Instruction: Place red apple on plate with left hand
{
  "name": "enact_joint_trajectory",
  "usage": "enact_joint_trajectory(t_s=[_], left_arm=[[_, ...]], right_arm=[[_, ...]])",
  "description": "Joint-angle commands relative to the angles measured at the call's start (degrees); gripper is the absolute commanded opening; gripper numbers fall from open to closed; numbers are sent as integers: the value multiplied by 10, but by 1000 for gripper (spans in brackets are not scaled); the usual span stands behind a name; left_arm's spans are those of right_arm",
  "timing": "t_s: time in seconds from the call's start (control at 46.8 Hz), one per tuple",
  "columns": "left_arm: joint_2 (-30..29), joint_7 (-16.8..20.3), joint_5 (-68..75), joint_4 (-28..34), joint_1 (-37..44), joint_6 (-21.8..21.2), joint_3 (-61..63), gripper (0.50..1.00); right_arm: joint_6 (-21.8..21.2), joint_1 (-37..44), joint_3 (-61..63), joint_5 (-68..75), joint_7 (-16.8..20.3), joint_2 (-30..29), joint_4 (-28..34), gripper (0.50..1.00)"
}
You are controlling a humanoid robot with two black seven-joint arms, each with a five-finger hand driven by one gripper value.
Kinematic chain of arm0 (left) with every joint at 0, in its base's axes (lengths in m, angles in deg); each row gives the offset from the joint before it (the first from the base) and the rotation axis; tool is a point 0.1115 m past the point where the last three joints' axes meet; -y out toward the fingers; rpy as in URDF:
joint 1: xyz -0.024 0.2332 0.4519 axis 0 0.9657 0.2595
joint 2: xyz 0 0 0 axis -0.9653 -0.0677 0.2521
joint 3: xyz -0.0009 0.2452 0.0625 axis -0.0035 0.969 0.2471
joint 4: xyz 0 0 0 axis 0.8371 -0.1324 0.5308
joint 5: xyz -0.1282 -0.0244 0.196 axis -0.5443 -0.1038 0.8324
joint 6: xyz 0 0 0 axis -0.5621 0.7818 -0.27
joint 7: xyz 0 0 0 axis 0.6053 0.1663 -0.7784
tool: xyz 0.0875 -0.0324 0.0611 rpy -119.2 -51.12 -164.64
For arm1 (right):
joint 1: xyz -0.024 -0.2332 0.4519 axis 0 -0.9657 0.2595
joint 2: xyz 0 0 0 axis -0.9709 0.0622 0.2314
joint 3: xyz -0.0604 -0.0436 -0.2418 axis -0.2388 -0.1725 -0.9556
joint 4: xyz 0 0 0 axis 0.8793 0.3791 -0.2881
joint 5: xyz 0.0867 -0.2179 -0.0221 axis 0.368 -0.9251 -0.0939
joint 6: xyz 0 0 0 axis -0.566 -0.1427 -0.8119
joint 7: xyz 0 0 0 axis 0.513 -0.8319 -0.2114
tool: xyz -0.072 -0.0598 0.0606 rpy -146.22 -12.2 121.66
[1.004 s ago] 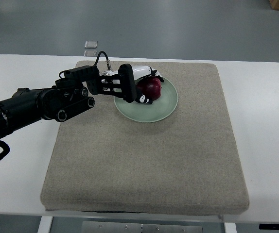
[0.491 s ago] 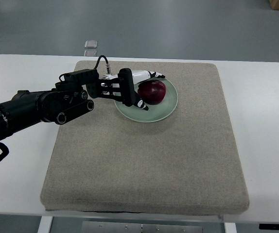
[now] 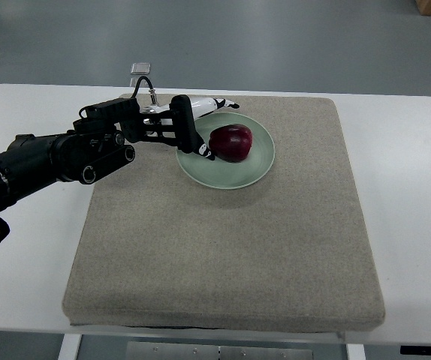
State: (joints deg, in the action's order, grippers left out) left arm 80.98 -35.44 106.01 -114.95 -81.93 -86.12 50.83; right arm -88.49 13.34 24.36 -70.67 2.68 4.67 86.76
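A red apple [image 3: 230, 142] sat on a pale green plate [image 3: 257, 166] (on a beige mat [image 3: 223, 247]), the left hand [image 3: 199, 127] just beside it, fingers spread and empty.

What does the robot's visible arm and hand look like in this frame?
The left arm is black, built of cylindrical segments with round joint caps. A thin black cable loops above the wrist. The left hand has a black frame and white fingers with black tips.
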Motion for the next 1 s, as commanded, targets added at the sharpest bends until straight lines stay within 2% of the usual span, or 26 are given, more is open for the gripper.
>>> enact_joint_trajectory(t_s=[0.0,0.278,0.47,0.769,0.983], left_arm=[[0,4,-3,21,0,-1,-2,992],[3,4,-37,67,-3,-9,-11,992],[4,3,-125,102,-7,-12,-18,992],[11,-11,-406,142,-9,-49,-37,992],[12,-37,-628,154,-7,-50,-57,992]], right_arm=[[0,0,0,0,0,0,-1,932],[0,0,0,0,0,0,0,930],[0,0,1,0,0,0,0,932],[0,0,0,0,0,0,0,932],[0,0,1,0,0,0,0,932]])
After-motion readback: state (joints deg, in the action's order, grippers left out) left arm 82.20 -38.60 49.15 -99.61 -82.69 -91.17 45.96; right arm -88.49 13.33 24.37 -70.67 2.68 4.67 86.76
